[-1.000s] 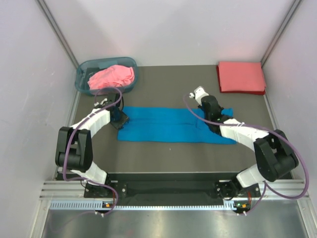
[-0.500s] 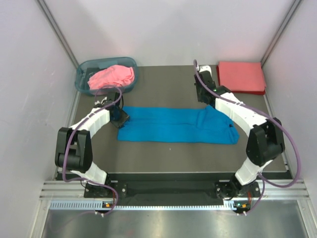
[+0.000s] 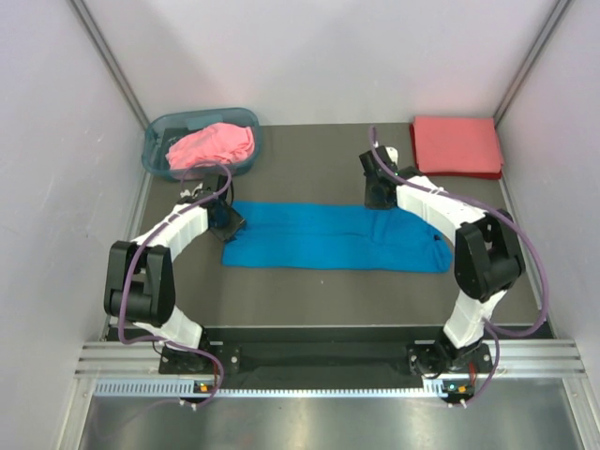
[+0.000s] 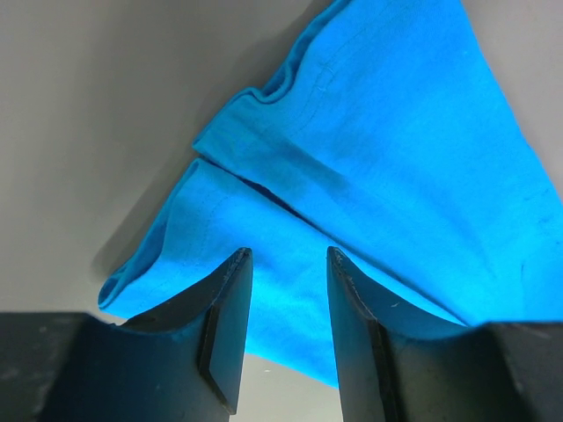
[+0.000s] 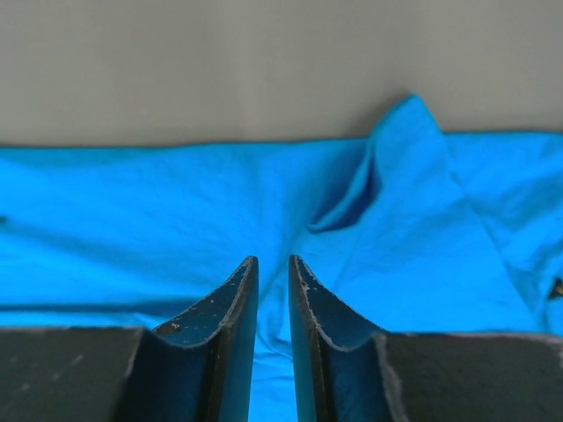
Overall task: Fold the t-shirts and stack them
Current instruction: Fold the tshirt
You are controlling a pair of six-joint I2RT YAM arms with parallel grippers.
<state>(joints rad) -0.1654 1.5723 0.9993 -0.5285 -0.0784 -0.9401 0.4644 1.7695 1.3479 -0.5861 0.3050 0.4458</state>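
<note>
The bright blue t-shirt (image 3: 319, 239) lies folded in a long strip across the middle of the table. My left gripper (image 3: 228, 221) is open over its left end, with cloth (image 4: 396, 149) and bare table showing between its jaws (image 4: 286, 255). My right gripper (image 3: 379, 197) is at the far edge of the shirt's right part. Its jaws (image 5: 273, 259) are nearly closed, with nothing held between them. The pink t-shirt (image 3: 211, 145) lies crumpled in the basket. The coral-red t-shirt (image 3: 457, 145) lies folded at the back right.
The translucent blue-grey basket (image 3: 150, 145) stands at the back left corner. Pale walls enclose the table on three sides. A raised fold of blue cloth (image 5: 387, 141) stands just beyond my right jaws.
My right arm has swung from over the shirt's right part out toward the back and then to the shirt's far edge. The shirt's right end has bunched slightly. The left arm has not moved.
</note>
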